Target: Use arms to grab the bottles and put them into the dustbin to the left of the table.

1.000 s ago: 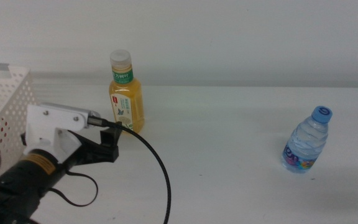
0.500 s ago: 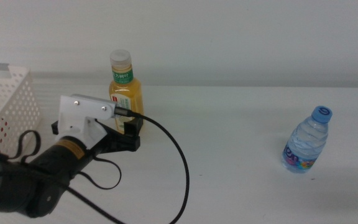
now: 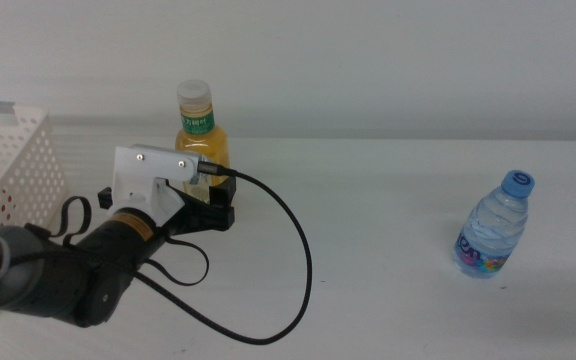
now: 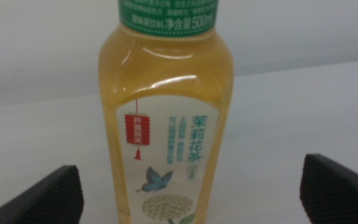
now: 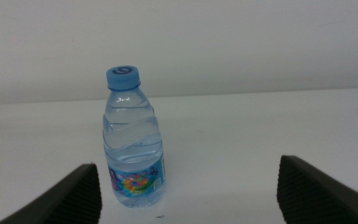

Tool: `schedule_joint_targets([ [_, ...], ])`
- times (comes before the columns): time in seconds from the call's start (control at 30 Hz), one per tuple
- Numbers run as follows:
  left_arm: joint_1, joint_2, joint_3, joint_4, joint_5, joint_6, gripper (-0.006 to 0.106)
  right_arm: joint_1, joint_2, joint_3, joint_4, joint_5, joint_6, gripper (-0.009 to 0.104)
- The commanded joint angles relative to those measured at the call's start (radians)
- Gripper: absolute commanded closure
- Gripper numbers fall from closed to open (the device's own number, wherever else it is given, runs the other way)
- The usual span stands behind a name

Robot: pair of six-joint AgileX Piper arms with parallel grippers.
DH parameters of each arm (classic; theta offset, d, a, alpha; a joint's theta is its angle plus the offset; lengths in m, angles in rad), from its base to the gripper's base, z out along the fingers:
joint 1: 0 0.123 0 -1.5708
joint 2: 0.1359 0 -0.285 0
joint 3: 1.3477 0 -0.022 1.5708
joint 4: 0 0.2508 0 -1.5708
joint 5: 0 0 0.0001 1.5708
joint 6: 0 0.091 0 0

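Yellow-drink bottle: it is seen upright at the back of the table in the middle view, right of the dustbin; the left gripper is set at its mid-body.
Step in hand: the approach for the grasp is judged under way; closing on the body is called for next.
Left wrist view: the bottle is shown between widely spread jaws, neither touching it; contact is hidden in the middle view.
Right wrist view: the water bottle is framed upright, well ahead of the right gripper, whose jaws are spread; that arm is absent from the middle view.
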Motion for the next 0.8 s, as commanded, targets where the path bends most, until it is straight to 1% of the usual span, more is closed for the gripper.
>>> schedule_joint_targets([
  [0.0, -0.002, 0.013, -0.014, -0.016, -0.028, 0.003, 0.007, -0.006, -0.039, 0.042, -0.002, 0.001, -0.007, 0.019],
  [0.23, -0.002, 0.018, -0.018, -0.053, -0.022, 0.003, 0.007, -0.006, -0.039, 0.042, -0.002, 0.001, -0.007, 0.019],
  [0.53, -0.002, 0.047, -0.032, -0.053, -0.037, 0.003, 0.007, -0.006, -0.039, 0.042, -0.002, 0.001, -0.007, 0.019],
  [0.63, -0.002, 0.074, -0.049, -0.035, -0.050, 0.003, 0.007, -0.006, -0.039, 0.042, -0.002, 0.001, -0.007, 0.019],
  [0.77, -0.002, 0.094, -0.074, -0.035, -0.045, 0.003, 0.007, -0.006, -0.039, 0.042, -0.002, 0.001, -0.007, 0.019],
])
